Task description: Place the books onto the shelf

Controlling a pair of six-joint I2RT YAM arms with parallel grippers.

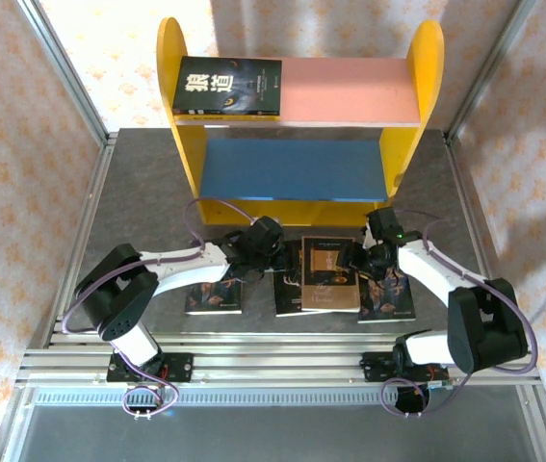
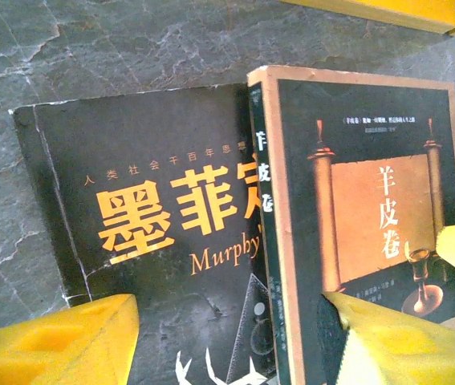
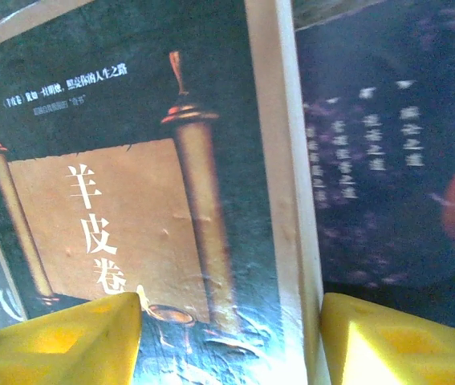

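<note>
The step in hand looks like the right pincer's leftward push on the tan book (image 1: 330,274), which lies near the middle of the tabletop's (image 1: 138,192) near edge, partly on top of the black book (image 2: 155,224). The left pincer (image 2: 227,309) stands half wide over the tan book's spine edge, one finger above the black cover and the other above the tan one. The right pincer (image 3: 229,305) stands about as wide astride the opposite long edge, its outer finger over the right dark book (image 3: 387,160). Neither grips anything. To do it well, I judge, the right pincer should press on its own edge without catching the book beneath or beside. The push should stay level, so the thin paperback neither bows nor tips. Later it goes to the shelf (image 1: 427,77) at the far edge, where the pink board has room to the right of the wolf book (image 1: 226,87). Count: five books, one on the pink board and four in a row along the near edge, the left dark book (image 1: 213,298) nearest the left edge; one shelf of two boards; two pincers.
</note>
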